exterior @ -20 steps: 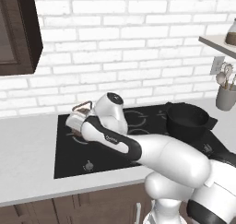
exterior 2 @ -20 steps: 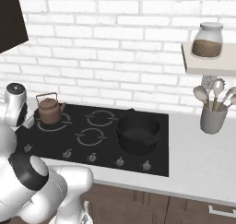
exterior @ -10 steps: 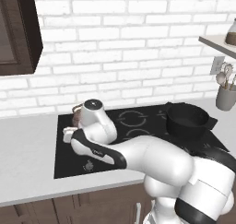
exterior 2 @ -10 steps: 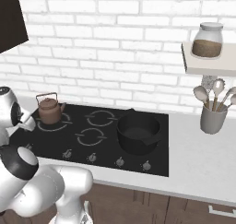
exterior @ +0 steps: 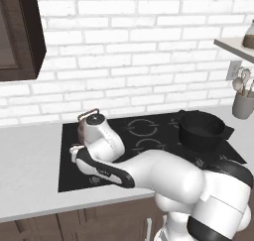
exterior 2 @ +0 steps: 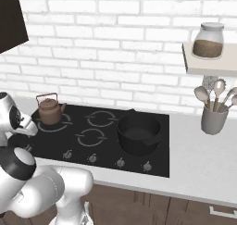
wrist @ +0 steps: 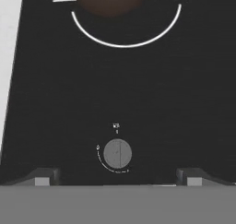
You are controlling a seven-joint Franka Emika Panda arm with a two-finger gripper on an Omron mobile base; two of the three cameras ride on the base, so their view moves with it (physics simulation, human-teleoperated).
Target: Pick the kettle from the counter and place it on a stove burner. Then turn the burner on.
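Copper kettle: we see the kettle [exterior 2: 49, 111] standing upright on the black glass cooktop [exterior 2: 106, 147], on the far-left ring; its thin arched handle rises over the knobbed lid. We cannot tell what, if anything, is inside it, as the lid is on.
Stove burner: we find the stove burner [wrist: 125, 36] as a pale ring arc with short side dashes; in the hand view the brown underside of the kettle sits at the top, within that ring.
Hand: our hand [wrist: 118, 177] hovers low over the near-left part of the cooktop, its two dark fingertips [wrist: 42, 176] spread wide apart with nothing between them.
Knob: we see a small round grey knob [wrist: 117, 154] lying between the fingertips and just beyond them, apart from both, with a faint dial arc around its near-left side.
Pot: we note a larger black pot [exterior 2: 138, 134] with side handles on the right part of the cooktop, well apart from the kettle; it is uncovered and looks dark inside, and we cannot make out any contents.
Bench: we see the pale grey bench [exterior: 30, 155] running left and right of the cooktop.
Utensil holder: we see a grey cup [exterior 2: 213, 118] on the bench at the far right, holding several pale spoons upright.
Jar: we see a lidded glass jar [exterior 2: 208, 40] on a wall shelf [exterior 2: 206, 65] above the cup, partly filled with something brown.
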